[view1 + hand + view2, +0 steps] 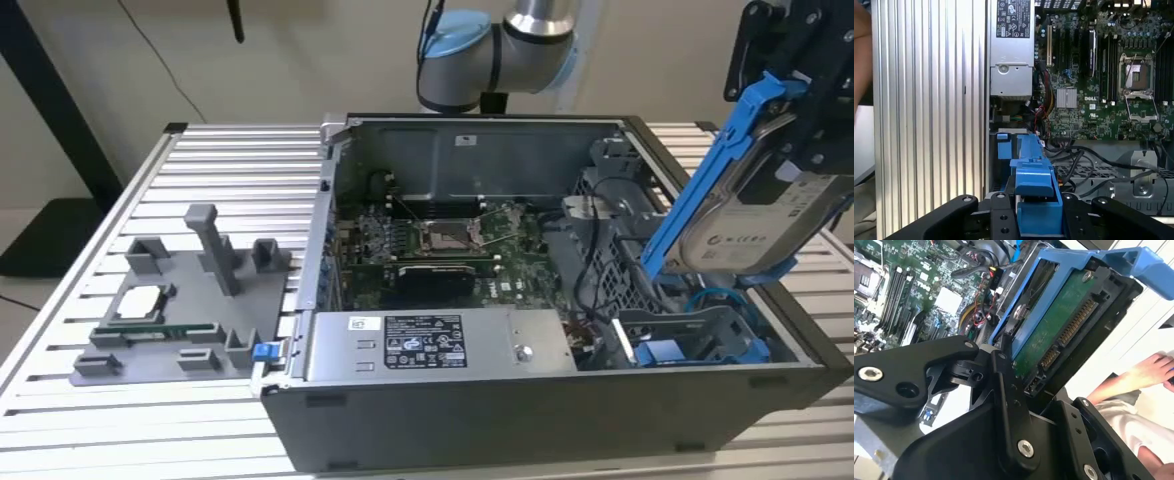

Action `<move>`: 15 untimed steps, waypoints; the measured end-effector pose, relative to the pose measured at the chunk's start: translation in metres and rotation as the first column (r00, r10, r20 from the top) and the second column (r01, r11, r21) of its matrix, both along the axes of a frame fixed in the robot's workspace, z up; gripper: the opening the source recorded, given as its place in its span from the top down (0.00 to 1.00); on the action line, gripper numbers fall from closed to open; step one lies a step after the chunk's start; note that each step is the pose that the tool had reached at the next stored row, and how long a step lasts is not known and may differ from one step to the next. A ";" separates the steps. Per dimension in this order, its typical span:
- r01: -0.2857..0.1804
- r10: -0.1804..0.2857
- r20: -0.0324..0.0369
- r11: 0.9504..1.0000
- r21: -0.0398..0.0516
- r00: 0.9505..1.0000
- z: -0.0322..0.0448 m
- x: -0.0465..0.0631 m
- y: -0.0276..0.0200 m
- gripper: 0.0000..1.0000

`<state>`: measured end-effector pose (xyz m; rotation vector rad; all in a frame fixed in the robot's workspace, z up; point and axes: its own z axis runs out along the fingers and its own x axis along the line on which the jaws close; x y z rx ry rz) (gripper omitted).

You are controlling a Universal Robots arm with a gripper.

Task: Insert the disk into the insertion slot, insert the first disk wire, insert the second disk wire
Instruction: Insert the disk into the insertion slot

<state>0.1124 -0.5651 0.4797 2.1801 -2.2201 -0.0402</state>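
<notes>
Table: a slatted aluminium table [120,430] is carrying the whole setup.
Fixture tray: a grey fixture tray [180,275] is sitting at the exterior view's left, holding a processor chip [140,303] with a memory stick [154,331] just in front of it.
Computer case: an open grey computer case [534,425] is lying on its side in the middle of the table.
Power supply box: a grey labelled power supply box [427,345] is sitting along the case's near wall.
Motherboard: a green motherboard [441,245] is lying on the case floor behind that box.
Robot arm: the robot arm [501,50] is rising behind the case's far wall.
Cables: black cables [1089,155] are trailing across the case between the motherboard and the drive area.
Insertion slot: the insertion slot [701,340] is sitting in the case's near corner at the exterior view's right, its blue rails facing up; the disk is not yet in it.
Disk: the disk [754,225] is hanging in the air above the slot in its blue carrier frame [1089,260]. It is tilting steeply, its lower end near the slot but apart from it.
Gripper: the gripper [798,150] is clamping the disk, its black fingers [1009,390] pressing against the carrier's sides.
Person: a person's hand [1149,372] is resting beyond the disk in the second wrist view.
</notes>
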 end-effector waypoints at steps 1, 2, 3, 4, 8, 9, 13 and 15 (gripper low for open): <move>0.000 0.000 0.000 1.000 0.000 1.000 -0.0002 0.000 0.0000 1.00; 0.000 0.000 0.000 1.000 0.000 1.000 -0.0004 0.000 0.0000 1.00; 0.000 0.000 0.000 1.000 0.000 1.000 -0.0007 0.000 0.0000 1.00; 0.000 0.000 0.000 1.000 0.000 1.000 -0.0011 0.000 0.0000 1.00; 0.000 0.000 0.000 1.000 0.000 1.000 -0.0025 0.000 -0.0001 1.00; 0.000 0.000 0.000 1.000 0.000 1.000 -0.0029 0.000 -0.0001 1.00; 0.000 0.000 0.000 1.000 0.000 1.000 -0.0048 0.000 -0.0002 1.00; 0.000 0.000 0.000 1.000 0.000 1.000 -0.0058 0.000 -0.0003 1.00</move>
